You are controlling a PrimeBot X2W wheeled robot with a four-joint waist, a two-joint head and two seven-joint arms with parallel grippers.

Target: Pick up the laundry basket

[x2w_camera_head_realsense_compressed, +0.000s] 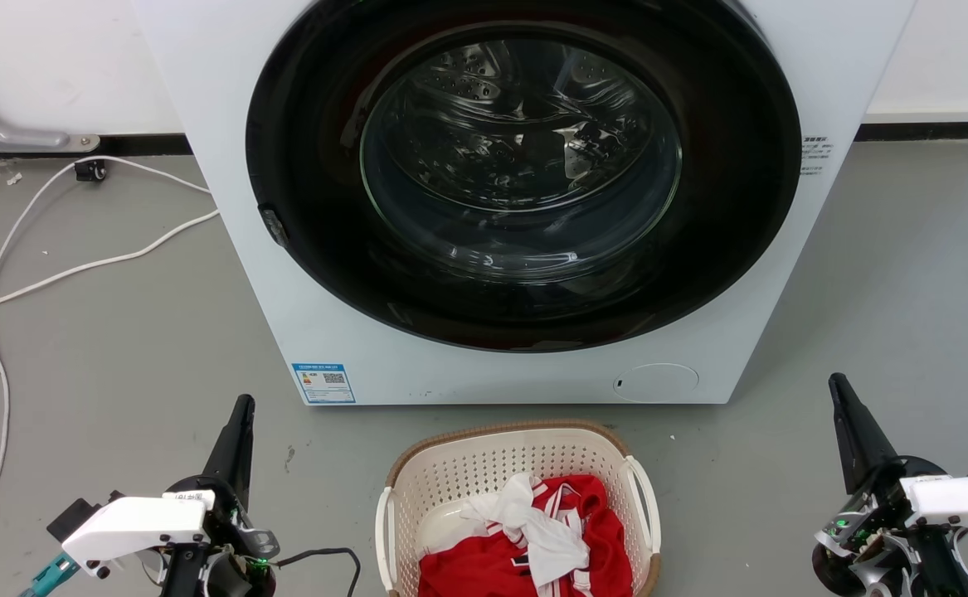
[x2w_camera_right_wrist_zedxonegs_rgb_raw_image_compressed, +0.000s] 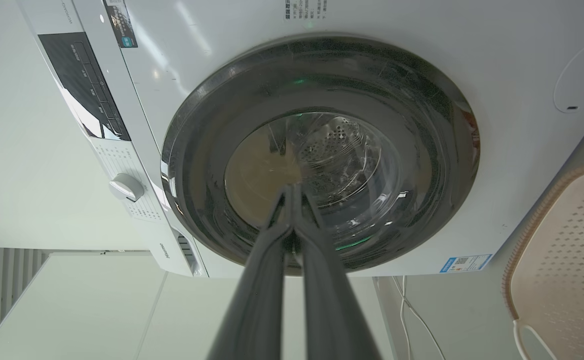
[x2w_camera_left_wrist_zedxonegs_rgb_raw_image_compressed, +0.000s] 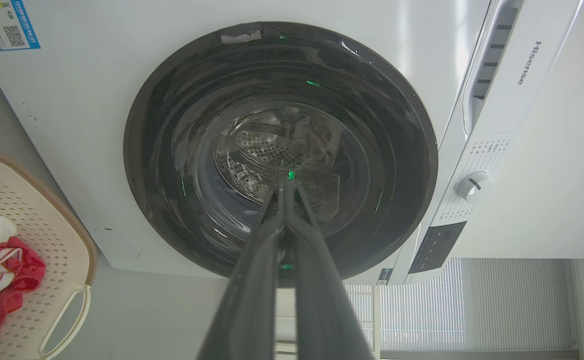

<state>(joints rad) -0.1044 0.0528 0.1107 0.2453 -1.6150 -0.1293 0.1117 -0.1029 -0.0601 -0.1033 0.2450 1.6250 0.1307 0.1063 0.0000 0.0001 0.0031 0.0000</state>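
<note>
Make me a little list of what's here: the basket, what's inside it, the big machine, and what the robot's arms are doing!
basket: cream, brown rim, white handles, on the floor in front of the washing machine
inside it: red and white clothes
washing machine: white, round dark glass door
left end effector: shut, empty, left of the basket, not touching
right end effector: shut, empty, right of the basket, not touching
also: white cable on the floor, left side

Left pincer (x2w_camera_head_realsense_compressed: pixel 242 405), right pincer (x2w_camera_head_realsense_compressed: pixel 837 383) (both closed)
</note>
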